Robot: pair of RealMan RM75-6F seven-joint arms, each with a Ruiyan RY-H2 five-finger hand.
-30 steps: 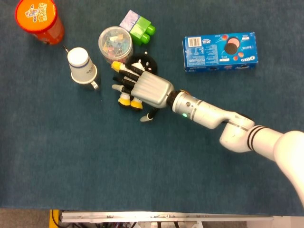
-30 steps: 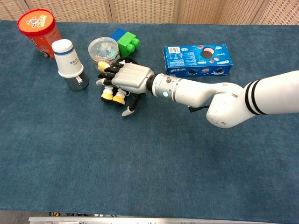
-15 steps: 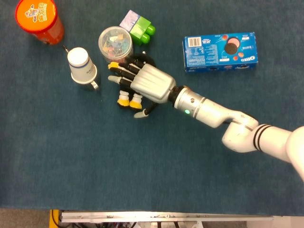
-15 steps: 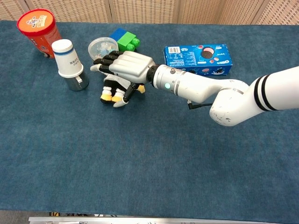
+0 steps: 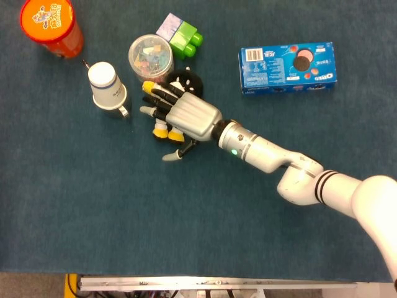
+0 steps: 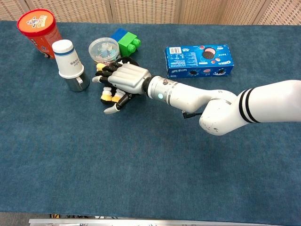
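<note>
Just left of frame centre, the right hand [image 5: 186,116] lies over a black plush toy [image 5: 185,79] on the blue desk [image 5: 93,211], fingers [image 5: 159,94] spread across it; a firm grip cannot be confirmed. A clear tub [image 5: 149,57] sits just above-left

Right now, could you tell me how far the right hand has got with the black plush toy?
Done: the right hand is over the black plush toy, fingers spread across it. In hand: moving the open hand over the toy. Left: moving the hand away; the toy appears to lie on the table.
</note>
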